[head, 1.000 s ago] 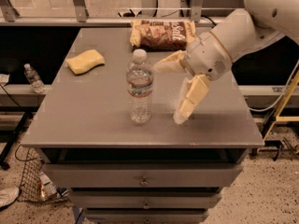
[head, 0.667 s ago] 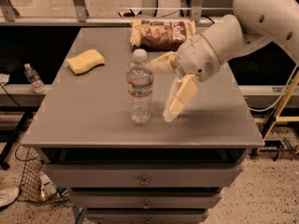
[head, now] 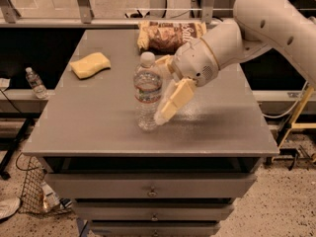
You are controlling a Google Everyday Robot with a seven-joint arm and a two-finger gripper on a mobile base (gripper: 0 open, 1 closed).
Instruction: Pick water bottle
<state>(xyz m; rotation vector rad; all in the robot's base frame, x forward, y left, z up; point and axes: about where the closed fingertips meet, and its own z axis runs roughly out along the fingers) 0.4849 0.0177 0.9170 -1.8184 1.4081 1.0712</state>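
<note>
Cream two-finger tool (head: 159,90) hangs spread against the right side of the tall clear ribbed water bottle (head: 147,90). The grey counter (head: 98,127) lies open in front and left; yellow sponge (head: 90,64) and brown snack bag (head: 170,35) crowd the back.

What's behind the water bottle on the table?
Behind the water bottle a brown snack bag lies at the far edge of the table. The open gripper straddles the bottle; its far finger passes behind it, partly covered.

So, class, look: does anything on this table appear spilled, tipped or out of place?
Nothing stands out. The water bottle stands upright and capped on the table, the gripper open close beside it; the yellow sponge and snack bag lie flat behind.
</note>
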